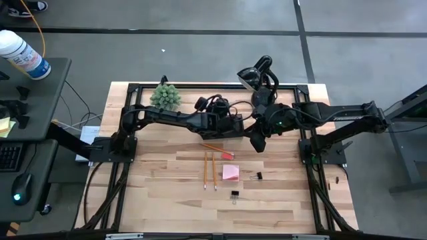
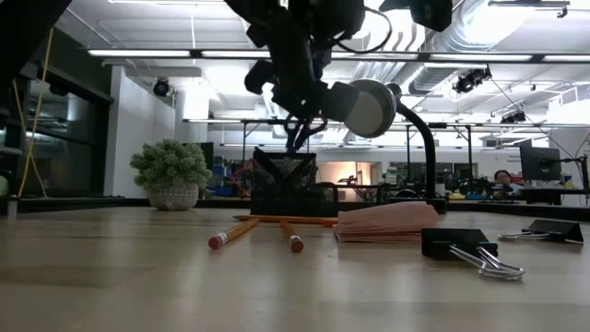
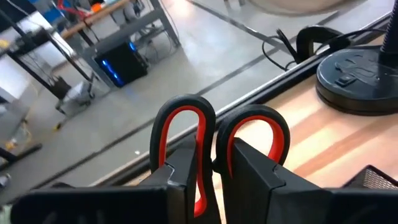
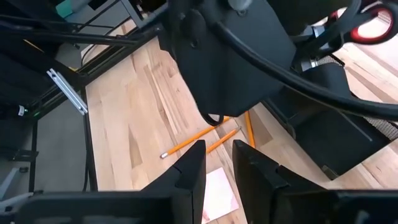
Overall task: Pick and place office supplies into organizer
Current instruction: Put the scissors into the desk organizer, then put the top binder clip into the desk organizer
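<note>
the wooden table point(image 1: 160, 200) fills the middle of the high view, and both dark arms reach in from its left and right edges to meet near the upper centre. the black desk lamp point(image 2: 369, 108) stands at the back of the table, its round head showing just right of centre in the low view and its base point(image 3: 357, 74) at the upper right of the left wrist view. the green spiky plant point(image 1: 165, 97) sits at the upper left of the table. the black organizer point(image 2: 284, 183) stands in the centre of the low view, behind the loose items and below the arms. the left gripper point(image 3: 214, 180) is closed on the red-handled scissors point(image 3: 221, 134), whose two loops stick up between and above its fingers in the lower centre of the left wrist view. the right gripper point(image 4: 217, 171) hangs just right of the left one in the high view; its fingers stand a little apart with nothing between them. the pink sticky-note pad point(image 1: 231, 173) lies in the middle of the table, just right of the pencils. three yellow-orange pencils point(image 1: 209, 170) lie near it: two side by side pointing up and down the frame, and one slanted above them. two small black binder clips point(image 1: 235, 195) lie below and to the right of the pad, apart from each other.
</note>
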Available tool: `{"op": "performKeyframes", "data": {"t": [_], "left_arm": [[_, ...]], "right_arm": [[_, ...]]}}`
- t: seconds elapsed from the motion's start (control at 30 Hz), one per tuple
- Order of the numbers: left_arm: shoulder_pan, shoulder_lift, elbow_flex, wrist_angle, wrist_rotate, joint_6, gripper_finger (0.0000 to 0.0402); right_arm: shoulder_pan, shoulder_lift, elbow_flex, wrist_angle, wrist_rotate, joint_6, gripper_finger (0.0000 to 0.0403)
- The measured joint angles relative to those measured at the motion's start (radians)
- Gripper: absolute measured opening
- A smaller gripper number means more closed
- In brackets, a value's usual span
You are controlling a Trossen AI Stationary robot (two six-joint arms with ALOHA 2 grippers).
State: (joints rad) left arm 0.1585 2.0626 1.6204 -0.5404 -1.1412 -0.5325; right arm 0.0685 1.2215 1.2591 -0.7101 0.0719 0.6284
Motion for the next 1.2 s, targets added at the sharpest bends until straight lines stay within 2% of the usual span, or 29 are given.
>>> {"op": "performKeyframes", "data": {"t": [0.27, 0.47, 0.67, 1.0, 1.2], "left_arm": [[0.0, 0.0, -0.008, 0.033, 0.083, -0.044, 0.009], [-0.002, 0.0, 0.003, 0.096, 0.155, -0.003, 0.0137], [-0.008, -0.012, 0.003, 0.137, 0.16, 0.009, 0.0173], [-0.052, -0.054, 0.004, 0.288, 0.127, 0.17, 0.0157], [-0.105, -0.096, 0.004, 0.274, 0.156, 0.338, 0.0149]], "right_arm": [[0.0, 0.0, 0.0, 0.005, 0.028, -0.005, 0.0074], [0.0, 0.0, 0.0, 0.006, 0.03, -0.008, 0.0074], [0.0, 0.0, 0.0, 0.005, 0.03, -0.008, 0.0074], [0.0, 0.0, 0.0, 0.005, 0.042, -0.03, 0.0074], [0.0, 0.0, 0.0, -0.009, 0.019, -0.044, 0.0074]]}}
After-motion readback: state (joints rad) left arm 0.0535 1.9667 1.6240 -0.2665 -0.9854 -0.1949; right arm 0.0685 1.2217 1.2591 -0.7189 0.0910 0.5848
